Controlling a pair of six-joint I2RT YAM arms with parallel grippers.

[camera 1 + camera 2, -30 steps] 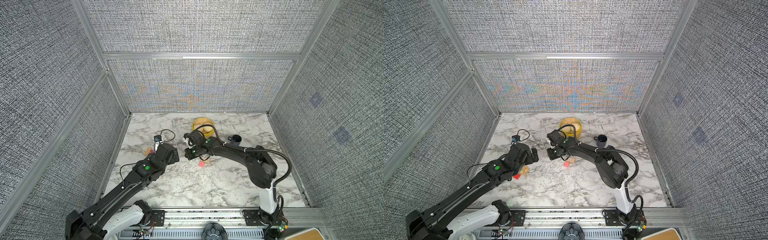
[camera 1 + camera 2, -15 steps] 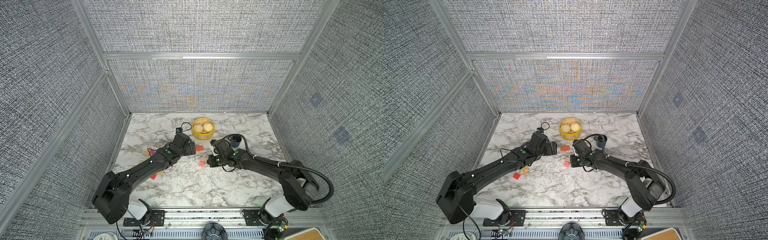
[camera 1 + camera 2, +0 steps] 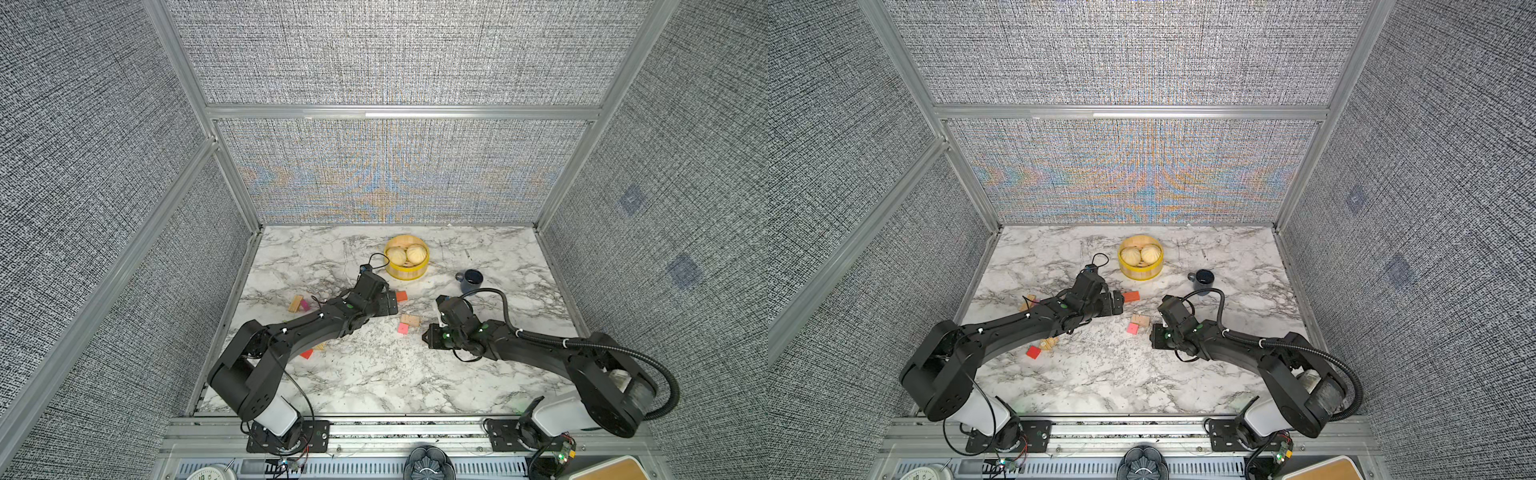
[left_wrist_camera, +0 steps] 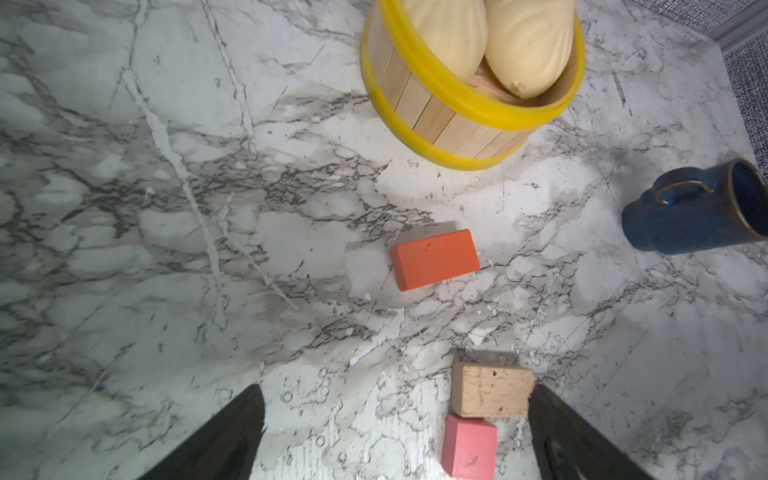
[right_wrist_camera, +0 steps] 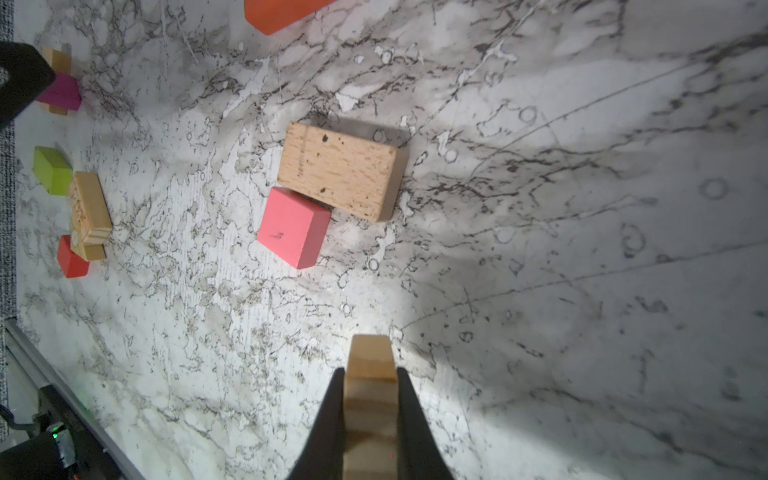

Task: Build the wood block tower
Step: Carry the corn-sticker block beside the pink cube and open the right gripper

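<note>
The wood blocks lie loose on the marble; no stacked tower shows. An orange slab [image 3: 401,296] [image 4: 434,258] lies mid-table. Nearer the front, a tan slab [image 3: 410,320] [image 5: 340,170] touches a pink cube [image 3: 403,328] [image 5: 293,226]. My left gripper [image 3: 390,301] [image 4: 395,399] is open and empty, just left of the orange slab. My right gripper [image 3: 428,334] [image 5: 370,374] is shut on a tan wood block [image 5: 369,353], right of the pink cube. Lime green [image 5: 52,169], tan [image 5: 88,212], red [image 3: 306,353] and magenta [image 3: 304,305] blocks lie at the left.
A yellow steamer basket [image 3: 406,270] with two buns stands at the back middle, just beyond the left gripper. A dark blue mug [image 3: 471,280] stands behind the right wrist. Grey fabric walls close in three sides.
The left arm has stretched from the left side to beside the orange slab. The right arm has drawn back from the middle to the right of the pink cube, still shut on its block.
</note>
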